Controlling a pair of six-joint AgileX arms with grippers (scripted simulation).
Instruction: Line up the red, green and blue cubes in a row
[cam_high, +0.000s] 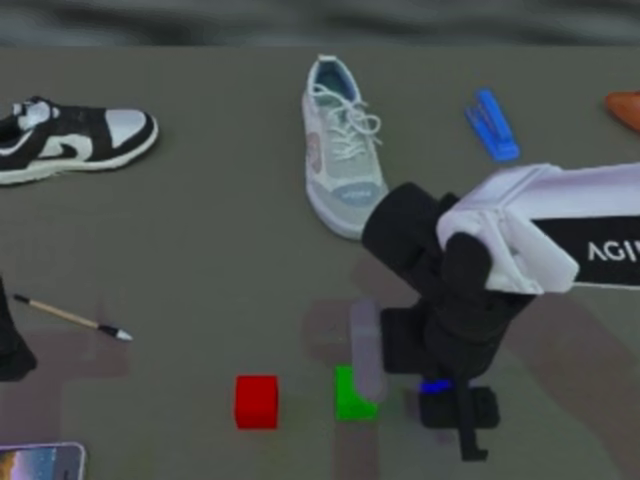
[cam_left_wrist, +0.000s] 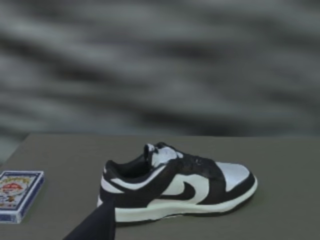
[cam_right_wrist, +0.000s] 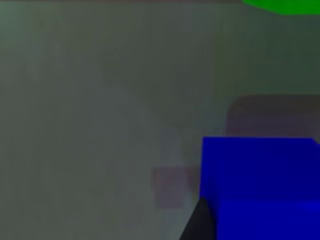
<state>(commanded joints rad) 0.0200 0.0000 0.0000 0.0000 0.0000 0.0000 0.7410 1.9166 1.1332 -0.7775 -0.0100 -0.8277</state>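
The red cube (cam_high: 256, 400) and the green cube (cam_high: 352, 394) rest side by side near the table's front edge, a gap between them. The blue cube (cam_high: 434, 386) lies just right of the green one, mostly hidden under my right gripper (cam_high: 447, 396). In the right wrist view the blue cube (cam_right_wrist: 260, 185) fills the near corner, with one dark fingertip (cam_right_wrist: 201, 224) pressed against its side, and the green cube (cam_right_wrist: 280, 5) peeks in at the edge. My left gripper (cam_high: 8, 350) is parked at the table's left edge, holding nothing.
A black-and-white sneaker (cam_high: 75, 140) lies at the back left and a white sneaker (cam_high: 343, 145) at the back middle. A light-blue stapler (cam_high: 492, 125), an orange object (cam_high: 625, 108), a pen (cam_high: 72, 317), a phone (cam_high: 40, 462) and a card box (cam_left_wrist: 17, 195) also lie around.
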